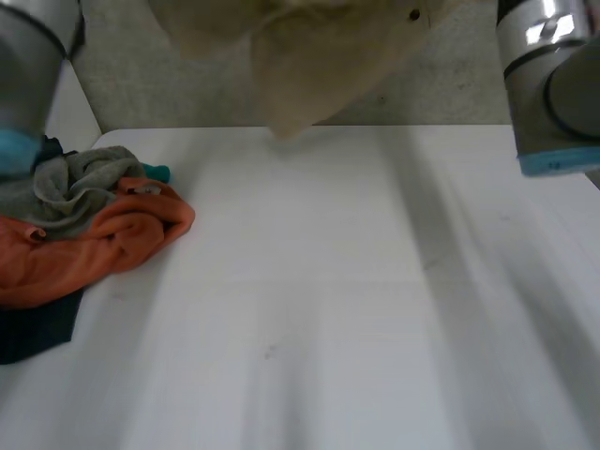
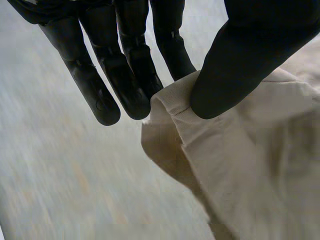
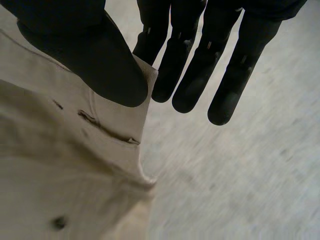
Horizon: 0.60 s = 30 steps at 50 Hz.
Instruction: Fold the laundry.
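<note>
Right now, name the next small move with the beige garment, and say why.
Probably lower the beige garment onto the bare white table and spread it flat: the left hand and right hand each pinch an edge between thumb and fingers, and it hangs bunched, apart from the laundry pile.

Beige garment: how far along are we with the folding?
Nothing looks folded yet. In hand: the beige garment hangs above the far edge of the table, left hand and right hand each pinching an edge between thumb and fingers. Remaining: that garment, plus the crumpled pile of orange, grey and dark clothes beside the left arm.
</note>
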Tool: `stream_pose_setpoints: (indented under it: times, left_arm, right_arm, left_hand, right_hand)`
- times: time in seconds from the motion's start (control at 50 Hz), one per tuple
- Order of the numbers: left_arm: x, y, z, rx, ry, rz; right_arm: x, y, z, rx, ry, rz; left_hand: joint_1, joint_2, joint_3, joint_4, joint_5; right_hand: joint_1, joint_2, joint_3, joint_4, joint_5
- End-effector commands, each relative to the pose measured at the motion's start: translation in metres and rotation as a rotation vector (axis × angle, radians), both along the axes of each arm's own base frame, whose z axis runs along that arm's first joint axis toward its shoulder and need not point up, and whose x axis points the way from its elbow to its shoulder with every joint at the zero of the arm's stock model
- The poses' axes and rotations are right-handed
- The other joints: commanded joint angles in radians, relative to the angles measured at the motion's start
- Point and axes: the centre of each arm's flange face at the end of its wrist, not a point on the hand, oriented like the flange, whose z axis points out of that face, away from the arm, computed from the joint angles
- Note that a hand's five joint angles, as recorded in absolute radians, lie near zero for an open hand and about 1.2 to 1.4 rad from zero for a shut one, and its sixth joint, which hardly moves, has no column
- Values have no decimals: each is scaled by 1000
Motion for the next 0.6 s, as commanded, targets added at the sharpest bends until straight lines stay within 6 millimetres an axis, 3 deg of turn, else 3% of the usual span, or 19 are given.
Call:
stream_pose_setpoints:
  times: [0.02, 0.06, 0.08, 0.14, 0.16, 0.24, 0.32, 0.44, 0.52, 0.58, 0.6]
  left_arm:
    - [3, 0, -96, 267, -99, 16]
    - [1, 2, -123, 331, -129, 4]
    - [-1, 6, -148, 392, -158, -16]
    - [-1, 12, -185, 483, -198, -34]
    - [-1, 18, -207, 542, -227, -44]
    - [4, 36, -243, 660, -292, -57]
    - [12, 59, -252, 759, -359, -65]
    - [27, 95, -234, 834, -435, -72]
    - [41, 134, -219, 921, -549, -92]
    - [48, 162, -217, 994, -661, -127]
    - [52, 181, -216, 1038, -746, -159]
  right_arm:
    - [4, -14, -93, 287, 174, -54]
    - [4, -14, -122, 357, 232, -66]
    - [4, -12, -148, 421, 288, -73]
    - [4, -7, -187, 502, 364, -76]
    - [1, -4, -207, 543, 401, -82]
    - [-4, 7, -245, 639, 473, -82]
    - [-13, 24, -249, 727, 515, -90]
    - [-27, 62, -229, 867, 609, -72]
    - [-48, 98, -211, 990, 760, -74]
    - [-63, 125, -211, 1084, 901, -58]
    - [-72, 141, -212, 1132, 986, -36]
  left_hand:
    - [269, 198, 203, 195, 240]
    - [269, 198, 203, 195, 240]
    - [269, 198, 203, 195, 240]
    - [269, 198, 203, 195, 240]
    - [269, 198, 203, 195, 240]
    - [269, 198, 203, 195, 240]
    - [269, 198, 203, 195, 240]
    - [269, 198, 203, 195, 240]
    - [269, 198, 203, 195, 240]
    - [269, 198, 203, 195, 240]
    - [269, 198, 203, 195, 240]
  right_hand:
    - [298, 225, 203, 196, 196]
    - [298, 225, 203, 196, 196]
    - [298, 225, 203, 196, 196]
    - [298, 225, 203, 196, 196]
    - [298, 225, 203, 196, 196]
    - [298, 225, 203, 196, 196]
    - [298, 225, 203, 196, 196]
    - [298, 225, 203, 196, 196]
    - [298, 225, 203, 196, 196]
    - [298, 225, 203, 196, 196]
    - [298, 225, 203, 196, 196]
